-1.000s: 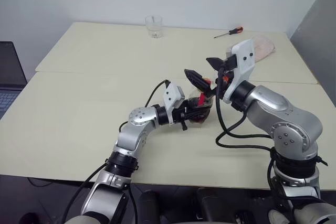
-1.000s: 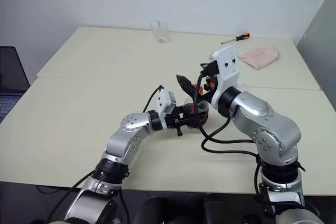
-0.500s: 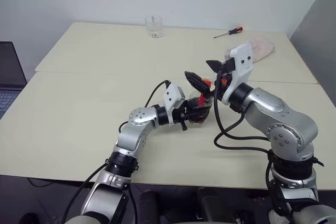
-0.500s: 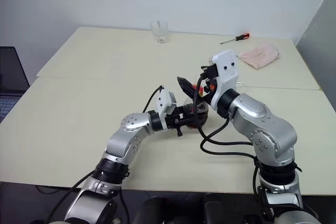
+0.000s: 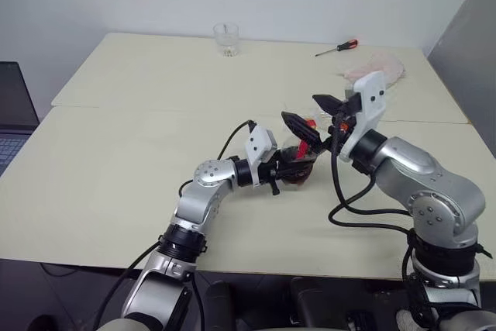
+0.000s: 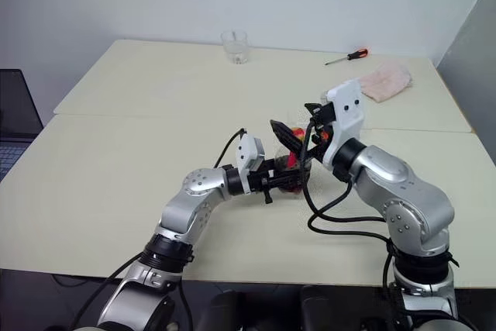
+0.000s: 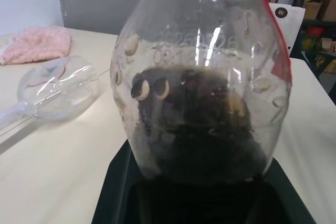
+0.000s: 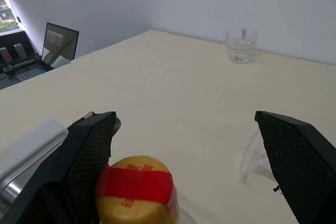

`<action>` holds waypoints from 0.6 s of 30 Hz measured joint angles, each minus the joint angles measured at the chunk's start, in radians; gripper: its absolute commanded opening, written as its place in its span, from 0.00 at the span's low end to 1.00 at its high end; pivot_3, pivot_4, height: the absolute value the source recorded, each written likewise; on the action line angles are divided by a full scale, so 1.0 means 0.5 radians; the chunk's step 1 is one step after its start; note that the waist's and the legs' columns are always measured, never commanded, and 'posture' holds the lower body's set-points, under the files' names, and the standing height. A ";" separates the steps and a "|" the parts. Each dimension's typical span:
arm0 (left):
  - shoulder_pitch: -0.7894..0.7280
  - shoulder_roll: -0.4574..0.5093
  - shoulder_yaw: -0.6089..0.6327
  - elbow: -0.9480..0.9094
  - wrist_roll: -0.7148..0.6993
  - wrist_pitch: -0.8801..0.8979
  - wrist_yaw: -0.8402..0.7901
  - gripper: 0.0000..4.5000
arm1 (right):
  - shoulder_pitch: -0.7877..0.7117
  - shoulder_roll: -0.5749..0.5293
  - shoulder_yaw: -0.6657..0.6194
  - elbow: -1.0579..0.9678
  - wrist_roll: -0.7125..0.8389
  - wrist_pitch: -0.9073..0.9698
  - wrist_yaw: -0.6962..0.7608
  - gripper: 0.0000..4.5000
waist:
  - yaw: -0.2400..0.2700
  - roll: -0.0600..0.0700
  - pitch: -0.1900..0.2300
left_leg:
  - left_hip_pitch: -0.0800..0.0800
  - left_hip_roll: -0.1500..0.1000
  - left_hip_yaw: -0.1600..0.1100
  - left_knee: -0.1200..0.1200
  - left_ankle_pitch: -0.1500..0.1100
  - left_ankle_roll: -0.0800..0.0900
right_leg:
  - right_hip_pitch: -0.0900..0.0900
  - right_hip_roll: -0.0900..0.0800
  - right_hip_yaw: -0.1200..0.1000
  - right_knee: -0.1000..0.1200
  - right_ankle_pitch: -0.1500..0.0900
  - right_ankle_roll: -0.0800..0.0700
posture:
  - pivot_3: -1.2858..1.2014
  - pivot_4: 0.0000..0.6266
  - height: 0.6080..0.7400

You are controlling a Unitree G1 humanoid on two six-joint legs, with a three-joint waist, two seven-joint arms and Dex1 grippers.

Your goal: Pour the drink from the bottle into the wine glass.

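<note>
The left gripper [image 5: 273, 173] was closed on the bottle [image 5: 297, 167], upright above the table [image 5: 116, 160], with the drink [image 7: 202, 124] low inside. The yellow cap [image 8: 137, 184] was not yet removed. The right gripper [image 5: 311, 116], fingers spread wide and empty, had drifted slightly right and lower, nearer the cap; unscrewing probably came next. The wine glass [image 7: 55, 88] lay on its side just behind.

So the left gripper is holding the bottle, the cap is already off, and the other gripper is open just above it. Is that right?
Not quite: the cap is on. The right wrist view shows the yellow cap with its red strip sitting on the bottle. The rest holds: the left gripper grips the bottle, and the right gripper stands open just above it.
</note>
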 measured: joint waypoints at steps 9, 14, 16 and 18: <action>-0.008 0.001 0.000 0.011 0.000 0.000 -0.005 0.25 | 0.088 -0.062 -0.075 -0.103 0.084 0.037 0.011 1.00 | 0.000 0.000 0.000 | 0.000 0.000 -0.001 0.000 0.000 0.000 | 0.000 0.000 0.000 0.000 -0.001 0.002 | 0.52 0.24 1.00; -0.010 0.003 0.001 0.034 0.000 -0.001 -0.009 0.25 | 0.167 -0.095 -0.077 -0.131 0.086 0.036 0.034 1.00 | 0.000 0.000 0.000 | 0.000 0.000 0.000 0.000 0.000 0.000 | 0.000 0.000 0.000 0.000 -0.001 0.002 | 0.52 0.24 1.00; -0.010 0.004 0.001 0.045 0.000 -0.001 -0.010 0.25 | 0.193 -0.127 -0.077 -0.139 0.087 0.034 0.056 1.00 | 0.001 0.000 0.000 | 0.000 0.000 -0.001 0.000 0.000 0.000 | 0.000 0.000 0.000 0.000 -0.001 0.002 | 0.52 0.24 1.00; -0.010 0.008 0.002 0.048 0.000 -0.002 -0.010 0.25 | 0.218 -0.150 -0.079 -0.149 0.090 0.033 0.075 1.00 | 0.001 0.000 0.000 | 0.000 0.000 0.000 0.000 0.000 0.000 | 0.000 0.000 0.000 0.000 -0.001 0.002 | 0.52 0.24 1.00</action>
